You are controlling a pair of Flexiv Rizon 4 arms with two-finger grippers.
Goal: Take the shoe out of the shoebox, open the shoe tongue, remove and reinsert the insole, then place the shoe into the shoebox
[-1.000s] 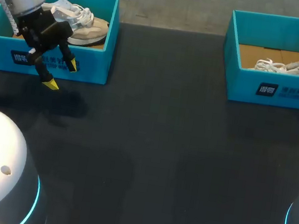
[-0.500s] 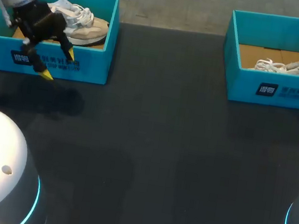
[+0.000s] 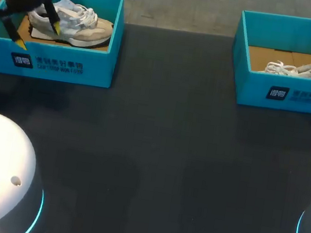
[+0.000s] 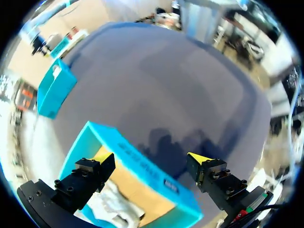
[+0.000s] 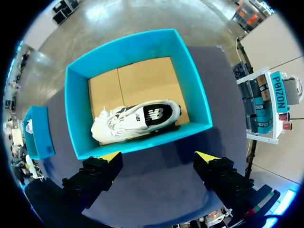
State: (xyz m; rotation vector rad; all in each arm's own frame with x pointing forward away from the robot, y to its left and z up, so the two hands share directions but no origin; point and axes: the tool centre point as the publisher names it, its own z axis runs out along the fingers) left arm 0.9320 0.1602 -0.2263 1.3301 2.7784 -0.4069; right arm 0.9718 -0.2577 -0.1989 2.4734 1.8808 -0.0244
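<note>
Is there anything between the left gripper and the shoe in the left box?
Nothing covers the shoe. But the open left gripper straddles the box's front wall from above: one tip is over the inside, the other outside, so a straight descent might hit the wall.

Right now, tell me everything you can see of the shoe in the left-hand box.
The shoe is a beige and cream sneaker with white laces and a pale sole. It seems to sit on its sole on the brown cardboard floor of the teal shoebox, toe toward the table's middle, heel toward the outer wall. The left gripper hangs open over the heel end, straddling the box's front wall; I cannot tell whether it touches the shoe.
</note>
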